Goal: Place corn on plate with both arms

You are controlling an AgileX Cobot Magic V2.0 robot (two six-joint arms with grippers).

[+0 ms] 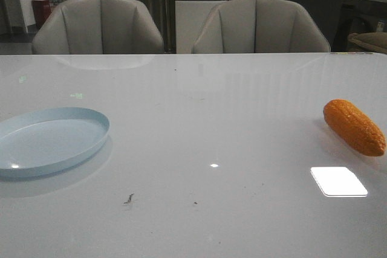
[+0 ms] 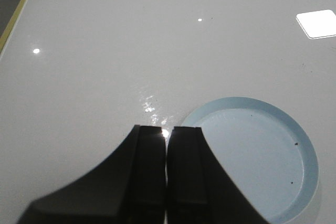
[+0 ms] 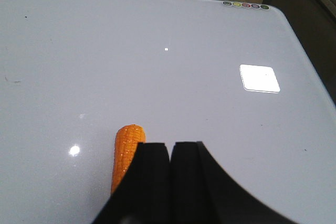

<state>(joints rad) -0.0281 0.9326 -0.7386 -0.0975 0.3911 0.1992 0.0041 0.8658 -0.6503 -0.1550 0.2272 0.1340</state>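
Observation:
An orange corn (image 1: 354, 127) lies on the white table at the right edge of the front view. A pale blue plate (image 1: 42, 143) rests at the left and holds nothing. Neither arm shows in the front view. My left gripper (image 2: 167, 132) hangs shut and empty above the table, just beside the plate's rim (image 2: 313, 161). My right gripper (image 3: 170, 148) is shut and empty too; the corn (image 3: 126, 148) lies on the table below it, partly hidden behind one finger.
Two grey chairs (image 1: 100, 25) (image 1: 260, 25) stand behind the table's far edge. A bright light patch (image 1: 338, 181) reflects on the glossy top near the corn. The table's right edge (image 3: 310, 61) is well away from the corn.

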